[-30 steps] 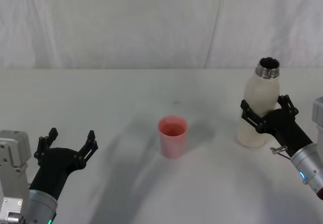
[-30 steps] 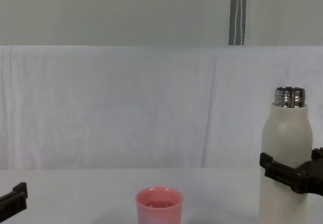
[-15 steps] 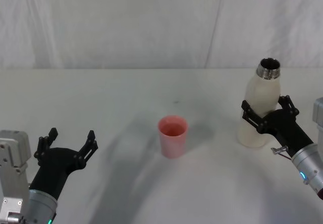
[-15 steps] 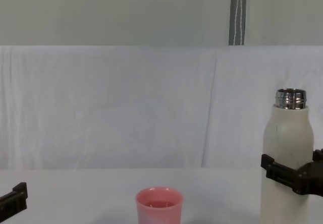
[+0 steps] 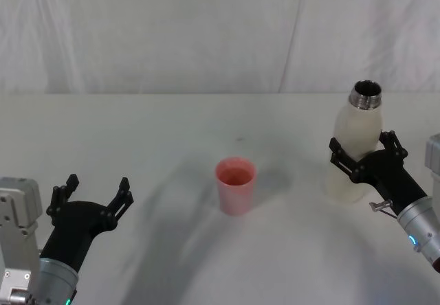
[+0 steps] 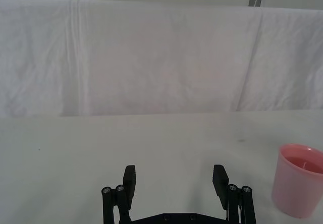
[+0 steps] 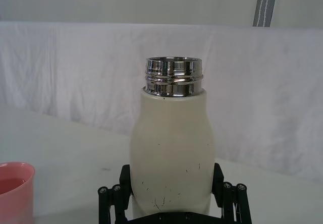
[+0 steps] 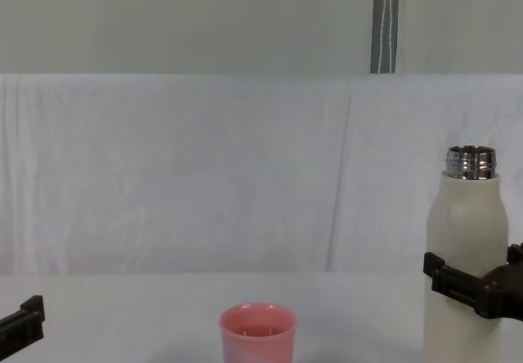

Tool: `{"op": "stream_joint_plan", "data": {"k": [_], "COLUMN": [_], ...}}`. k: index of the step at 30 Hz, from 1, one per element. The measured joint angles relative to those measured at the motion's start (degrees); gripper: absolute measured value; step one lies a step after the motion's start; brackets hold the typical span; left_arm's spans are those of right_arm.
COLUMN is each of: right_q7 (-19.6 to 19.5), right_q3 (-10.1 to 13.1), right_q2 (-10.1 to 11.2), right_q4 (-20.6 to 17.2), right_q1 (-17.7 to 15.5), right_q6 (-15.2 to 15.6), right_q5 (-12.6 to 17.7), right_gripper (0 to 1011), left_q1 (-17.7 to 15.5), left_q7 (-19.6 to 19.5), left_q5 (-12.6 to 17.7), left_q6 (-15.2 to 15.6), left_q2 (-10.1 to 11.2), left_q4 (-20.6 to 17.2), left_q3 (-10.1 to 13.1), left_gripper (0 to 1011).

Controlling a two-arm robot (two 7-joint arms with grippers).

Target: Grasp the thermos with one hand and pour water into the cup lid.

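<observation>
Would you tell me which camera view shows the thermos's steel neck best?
The right wrist view: the thermos faces the camera, its threaded neck large, above the right gripper. The head view looks down into its mouth; the chest view shows it from the side at the right.

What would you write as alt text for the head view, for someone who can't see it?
The right gripper clasps an upright, uncapped cream thermos at the right of a white table. A small pink cup stands alone mid-table, apart from the thermos. The left gripper sits open at the near left, holding nothing.
</observation>
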Motion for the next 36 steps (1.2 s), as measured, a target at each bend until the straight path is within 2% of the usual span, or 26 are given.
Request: {"op": "stream_joint_plan", "data": {"k": [14,18,27,36], "right_q7": [-0.04,-0.05,-0.04,0.18], "right_q3": [-0.02,0.01,-0.01,-0.04], "right_q2": [0.04,0.04,0.03,0.61], "right_q4": [-0.09,-0.16,-0.16,-1.99], "right_q1": [-0.06,-0.06,-0.06,-1.13], "right_q6": [0.04,0.03,0.05,1.20], "right_q5": [-0.15,-0.12,-0.10,-0.03], "right_gripper": [951,1001,1001,1001], "left_q1": [0.00,0.00,0.00,0.00], "left_q7": [0.00,0.00,0.00,0.00], "left_q5": [0.00,0.00,0.00,0.00], "left_q6": [0.00,0.00,0.00,0.00], "left_q2": [0.00,0.00,0.00,0.00], "left_q4": [0.00,0.00,0.00,0.00], "left_q3": [0.00,0.00,0.00,0.00], "left_gripper": [1001,1001,1001,1001]}}
